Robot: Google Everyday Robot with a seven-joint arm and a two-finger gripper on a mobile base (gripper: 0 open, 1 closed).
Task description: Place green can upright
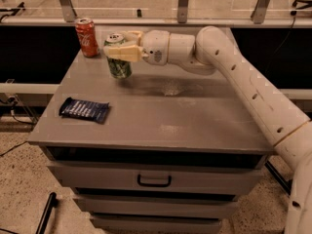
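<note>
The green can [118, 66] stands upright at the back left of the grey cabinet top [161, 116], its silver top facing up and its base at the surface. My gripper [116, 47] reaches in from the right and is opening around the can's upper part, its cream fingers [123, 53] across the can's upper front. The white arm [243, 77] stretches back to the right edge of the view.
A red cola can [87, 30] stands upright at the back left corner, close behind the green can. A dark blue snack packet [84, 109] lies flat near the left front. Drawers [154, 180] are below, and a rail with glass panels runs behind.
</note>
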